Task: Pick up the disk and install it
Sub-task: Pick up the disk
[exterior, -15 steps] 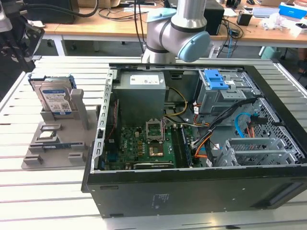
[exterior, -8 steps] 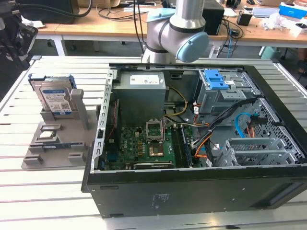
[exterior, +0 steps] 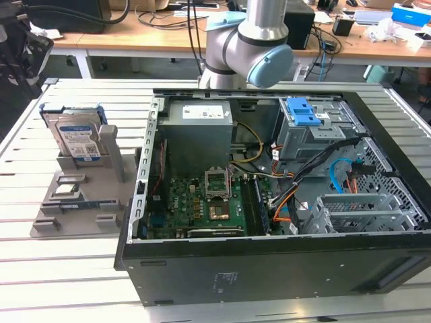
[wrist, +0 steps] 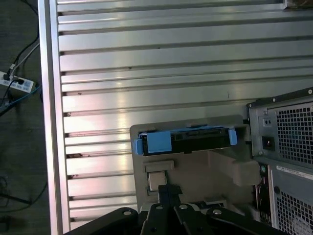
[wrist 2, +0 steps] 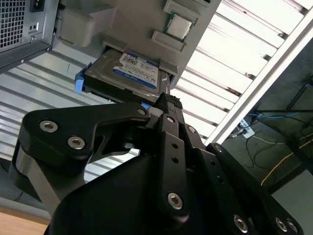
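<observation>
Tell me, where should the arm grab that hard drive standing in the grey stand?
Probably its upper edge, coming from straight above. The disk stands on edge in the grey stand, whose slot covers its lower part, leaving the top free; its thin flat body suits a pinch across the broad faces.

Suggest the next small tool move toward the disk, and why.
Probably open the tool: its fingertips look closed and empty, short of the disk, which stands on edge in the grey stand, ungrasped.
</observation>
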`<state>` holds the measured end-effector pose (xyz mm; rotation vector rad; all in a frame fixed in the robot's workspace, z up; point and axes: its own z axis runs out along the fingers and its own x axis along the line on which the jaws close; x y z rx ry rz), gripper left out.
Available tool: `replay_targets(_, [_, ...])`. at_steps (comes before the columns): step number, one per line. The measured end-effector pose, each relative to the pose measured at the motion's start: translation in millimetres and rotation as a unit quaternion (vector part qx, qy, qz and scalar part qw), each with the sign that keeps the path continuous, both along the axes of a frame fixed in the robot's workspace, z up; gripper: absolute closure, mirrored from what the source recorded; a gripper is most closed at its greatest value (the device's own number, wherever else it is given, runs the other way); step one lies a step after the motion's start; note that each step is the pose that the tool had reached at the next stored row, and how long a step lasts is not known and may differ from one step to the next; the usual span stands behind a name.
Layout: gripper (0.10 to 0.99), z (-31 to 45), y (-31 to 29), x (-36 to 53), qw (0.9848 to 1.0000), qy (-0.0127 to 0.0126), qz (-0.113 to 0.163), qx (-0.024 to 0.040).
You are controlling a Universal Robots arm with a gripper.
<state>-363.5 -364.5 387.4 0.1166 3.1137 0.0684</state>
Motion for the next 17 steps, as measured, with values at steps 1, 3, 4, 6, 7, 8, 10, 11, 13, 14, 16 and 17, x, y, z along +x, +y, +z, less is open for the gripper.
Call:
replay_targets(1, [0.98, 0.0, 0.0, 0.0, 1.0, 0.0, 0.001, 0.0])
replay_targets(3, [0.98, 0.0, 0.1, -0.1, 0.9999, 0.0, 0.016, 0.0])
replay_targets(4, [0.98, 0.0, 0.0, 0.0, 0.9995, 0.0, 0.03, 0.0])
replay_targets(6, [0.98, 0.0, 0.0, 0.0, 0.9977, 0.0, 0.068, 0.0])
replay_targets(7, [0.98, 0.0, 0.0, 0.0, 0.9968, 0.0, 0.081, 0.0])
replay_targets(8, [0.98, 0.0, 0.0, 0.0, 0.996, 0.0, 0.09, 0.0])
replay_targets(10, [0.98, 0.0, 0.0, 0.0, 0.9936, 0.0, 0.113, 0.0])
replay_targets(11, [0.98, 0.0, 0.0, 0.0, 0.9927, 0.0, 0.12, 0.0])
replay_targets(13, [0.98, 0.0, 0.0, 0.0, 0.9905, 0.0, 0.138, 0.0])
replay_targets(14, [0.98, 0.0, 0.0, 0.0, 0.9889, 0.0, 0.149, 0.0])
replay_targets(16, [0.98, 0.0, 0.0, 0.0, 0.9858, 0.0, 0.168, 0.0])
replay_targets(17, [0.98, 0.0, 0.0, 0.0, 0.9825, 0.0, 0.186, 0.0])
